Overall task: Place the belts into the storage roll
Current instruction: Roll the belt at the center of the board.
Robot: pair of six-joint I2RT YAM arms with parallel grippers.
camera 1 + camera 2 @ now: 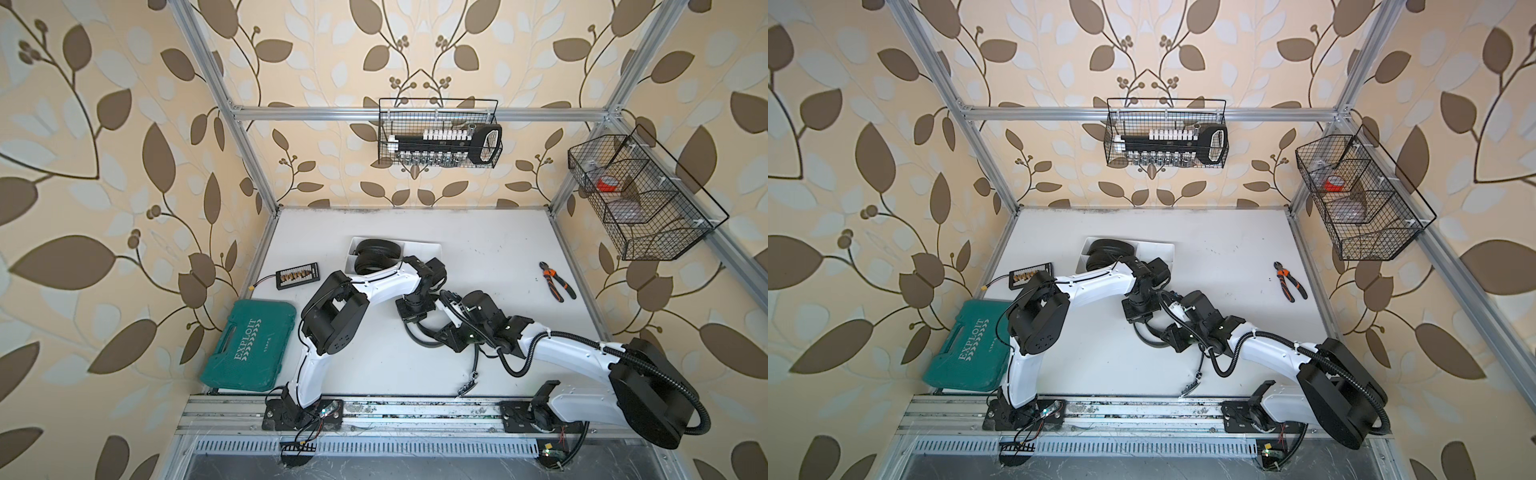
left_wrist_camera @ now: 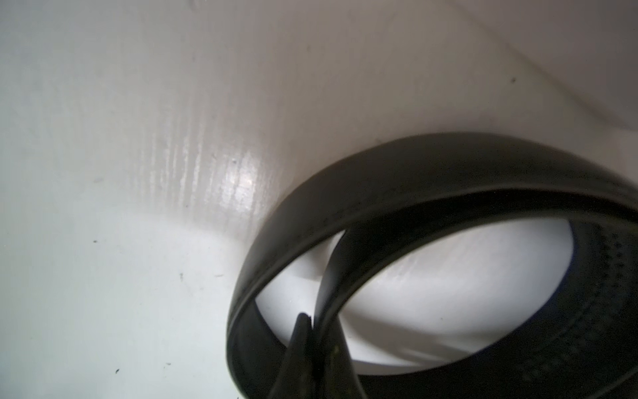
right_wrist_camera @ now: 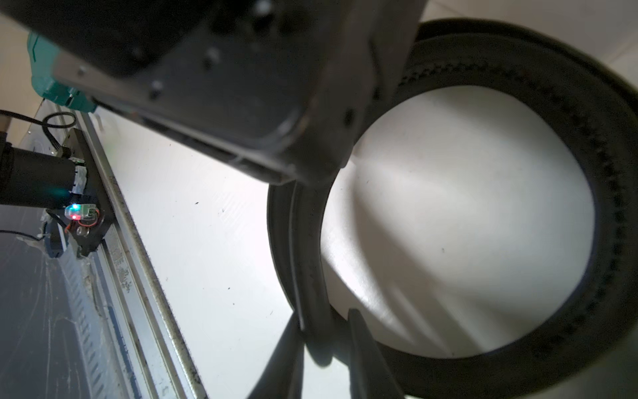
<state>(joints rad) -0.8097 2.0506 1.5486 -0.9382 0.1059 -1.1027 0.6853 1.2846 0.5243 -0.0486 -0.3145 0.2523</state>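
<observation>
Near left, the green plastic tool case [image 1: 249,345] lies shut, out of play. At the far middle of the white table [image 1: 490,245], the white plastic divided storage tray [image 1: 426,249] already holds coiled black belts [image 1: 376,253] in its left part; how many is hard to count from above.

Nearer than the tray, the left hand [image 2: 312,319] is pinched shut on an inner turn of the loose black strap belt [image 2: 379,172], which stands on edge as a ring on the table, outside the tray. Just to its right, the right hand [image 3: 324,314] straddles the ring's wall, one finger inside and one outside. It has not clamped yet.

To do this step well, seat that second grip firmly before lifting and keep both hands level so the ring holds its shape. Mind the tail with its metal buckle [image 1: 465,388], which seems to trail from the ring toward the near rail and would likely drag or snag. The tray's right part looks free, so aim there.

In both top views the hands are masked by their own wrists. The left arm covers the tray's near edge, and its dividers barely show. The orange-handled pliers [image 1: 557,280] lie at right, well apart.
</observation>
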